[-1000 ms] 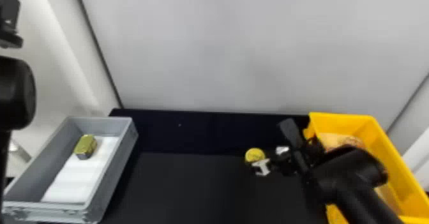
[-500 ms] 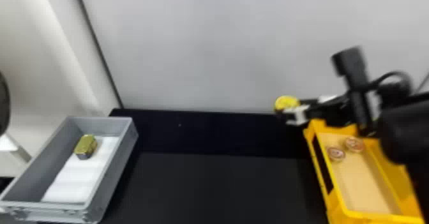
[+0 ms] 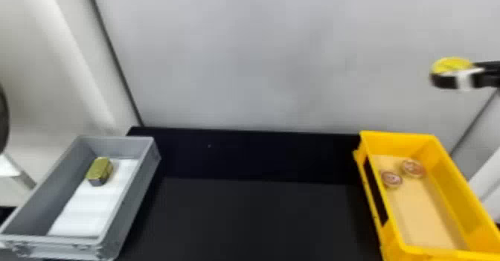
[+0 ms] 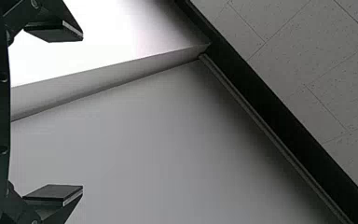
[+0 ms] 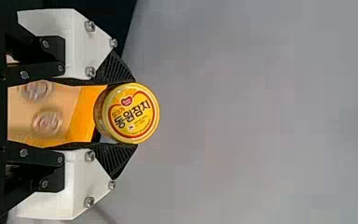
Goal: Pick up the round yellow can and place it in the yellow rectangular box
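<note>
Round yellow can [image 5: 100, 116]: label [image 5: 145, 127] w/ dark lettering [image 5: 133, 115], small red logo [image 5: 127, 101]. R gripper's [image 3: 458, 74] jaws clench can btwn tips; L gripper's [image 4: 82, 112] jaws stand apart.

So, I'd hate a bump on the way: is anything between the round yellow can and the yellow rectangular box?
Nothing visible stands between the round yellow can, held in the right pincer, and the yellow rectangular box. Inside it, two round cans sit toward the far end.
</note>
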You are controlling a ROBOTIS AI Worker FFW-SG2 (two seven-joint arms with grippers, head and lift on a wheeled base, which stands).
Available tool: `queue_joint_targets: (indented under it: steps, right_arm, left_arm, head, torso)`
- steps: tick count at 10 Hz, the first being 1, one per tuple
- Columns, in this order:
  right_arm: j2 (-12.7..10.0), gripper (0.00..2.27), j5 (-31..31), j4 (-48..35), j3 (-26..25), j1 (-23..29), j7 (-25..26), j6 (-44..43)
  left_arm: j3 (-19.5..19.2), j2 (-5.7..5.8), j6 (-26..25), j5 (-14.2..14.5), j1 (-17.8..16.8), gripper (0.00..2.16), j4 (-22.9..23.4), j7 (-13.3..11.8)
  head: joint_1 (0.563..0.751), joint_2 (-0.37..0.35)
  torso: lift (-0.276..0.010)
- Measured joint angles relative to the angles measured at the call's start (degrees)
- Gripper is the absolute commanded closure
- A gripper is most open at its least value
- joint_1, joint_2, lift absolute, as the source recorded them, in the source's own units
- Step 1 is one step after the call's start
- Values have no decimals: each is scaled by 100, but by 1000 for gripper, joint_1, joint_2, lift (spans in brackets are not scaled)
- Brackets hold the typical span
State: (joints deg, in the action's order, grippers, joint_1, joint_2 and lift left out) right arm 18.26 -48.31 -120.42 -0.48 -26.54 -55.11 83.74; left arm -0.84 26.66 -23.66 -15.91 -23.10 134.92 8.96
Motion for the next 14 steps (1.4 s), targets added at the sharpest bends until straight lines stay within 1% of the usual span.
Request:
queue_joint_targets:
  steps: [1, 3, 5, 7, 10, 11, 12, 14]
  right_arm:
    - [112, 710, -90, 24, -295, 13, -27, 105]
    - [264, 710, -108, 57, -843, 177, -73, 344]
    - [322, 711, -95, 135, -1233, 434, -128, 407]
    - [286, 711, -90, 238, -1458, 667, -177, 269]
    - [51, 711, 15, 466, -1763, 913, -82, -198]
    - [-45, 711, 163, 602, -1876, 964, 105, -401]
    - [-115, 711, 448, 750, -1973, 1008, 424, -584]
    - [-144, 711, 1421, 1054, -2095, 1113, 1314, -867]
  left_arm:
    - [-1, 12, 0, 0, 0, 127, -1, -1]
    - [13, 43, -10, 0, -20, 127, -2, -2]
    - [39, 59, -16, 0, -42, 127, -6, -4]
    - [71, 68, -17, 0, -63, 127, -11, -8]
    - [112, 68, 4, 0, -89, 127, -28, -8]
    - [120, 66, 10, 0, -90, 127, -34, -8]
    - [124, 61, 16, 0, -90, 127, -35, -10]
    - [129, 59, 23, 0, -90, 127, -37, -16]
  head:
    - [663, 54]
    - [663, 54]
    - [663, 54]
    - [663, 54]
    - [663, 54]
    - [663, 54]
    - [663, 54]
    - [663, 54]
  torso:
    - [-10]
    - [-10]
    - [-10]
    - [-10]
    - [-10]
    - [-10]
    - [-10]
    - [-10]
